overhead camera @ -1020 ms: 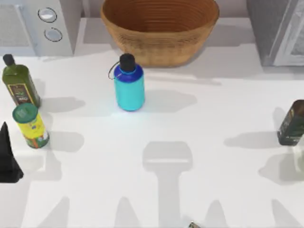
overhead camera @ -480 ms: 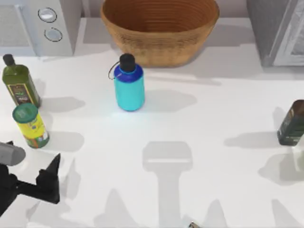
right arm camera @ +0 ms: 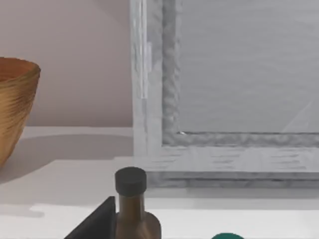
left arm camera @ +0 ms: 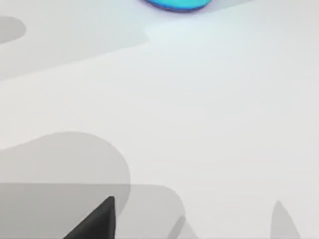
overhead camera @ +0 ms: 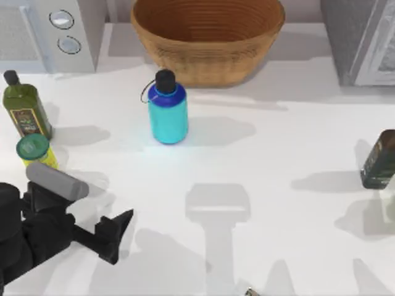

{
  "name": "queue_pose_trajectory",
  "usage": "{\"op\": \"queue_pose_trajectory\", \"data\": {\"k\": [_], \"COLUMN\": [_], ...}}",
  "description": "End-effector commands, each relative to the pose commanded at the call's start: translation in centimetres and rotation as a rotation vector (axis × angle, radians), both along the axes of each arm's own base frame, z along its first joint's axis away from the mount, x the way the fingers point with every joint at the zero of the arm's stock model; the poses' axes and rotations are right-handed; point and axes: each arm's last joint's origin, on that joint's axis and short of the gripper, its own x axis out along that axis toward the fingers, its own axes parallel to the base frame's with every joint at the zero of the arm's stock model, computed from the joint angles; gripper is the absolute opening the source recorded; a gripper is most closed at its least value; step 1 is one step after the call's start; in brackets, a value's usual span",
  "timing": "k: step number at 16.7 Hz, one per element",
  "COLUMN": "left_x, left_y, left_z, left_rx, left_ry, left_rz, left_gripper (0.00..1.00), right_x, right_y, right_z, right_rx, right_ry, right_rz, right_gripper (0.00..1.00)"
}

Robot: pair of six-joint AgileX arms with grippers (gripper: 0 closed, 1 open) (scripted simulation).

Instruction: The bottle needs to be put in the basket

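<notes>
The cyan bottle [overhead camera: 168, 111], with a blue shoulder and black cap, stands upright on the white table just in front of the basket [overhead camera: 207, 37]. The tan wicker basket sits at the back centre, and its side [right arm camera: 15, 104] shows in the right wrist view. My left gripper [overhead camera: 120, 231] is at the front left, open and holding nothing, well short of the bottle and pointing toward it. In the left wrist view one black finger [left arm camera: 99, 219] shows, with the bottle's base [left arm camera: 177, 4] far ahead. Of my parked right gripper, open, one finger [right arm camera: 102, 219] shows.
An olive-green oil bottle [overhead camera: 24, 108] and a yellow canister [overhead camera: 36, 151] stand at the left, close behind my left arm. A grey appliance [overhead camera: 55, 31] sits at the back left, a grey cabinet [overhead camera: 364, 37] at the back right. A dark bottle [overhead camera: 378, 160] stands at the right edge.
My left arm has swung in from the left edge toward the table's middle and now covers the canister's lower part. The bottle and basket have not moved.
</notes>
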Motion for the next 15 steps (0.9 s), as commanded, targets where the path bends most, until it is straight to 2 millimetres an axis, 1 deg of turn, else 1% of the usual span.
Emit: {"op": "queue_pose_trajectory", "data": {"k": [4,8,12,15], "left_x": [3.9,8.2,11.8,13.1], "left_y": [-1.7,-2.5,-2.5,-2.3], "left_z": [-2.4,-4.2,-4.8,-4.6], "left_rx": [-0.084,-0.153,-0.186,-0.191], "left_ry": [-0.033,-0.185,-0.387,-0.482], "left_rz": [-0.089,-0.139,-0.172,-0.183], "left_gripper": [1.00,1.00,1.00,1.00], "right_x": [0.0,0.0,0.0,0.0], "right_y": [0.0,0.0,0.0,0.0], "right_z": [0.0,0.0,0.0,0.0], "right_rx": [0.000,0.000,0.000,0.000], "right_ry": [0.000,0.000,0.000,0.000], "right_rz": [0.000,0.000,0.000,0.000], "right_gripper": [1.00,1.00,1.00,1.00]}}
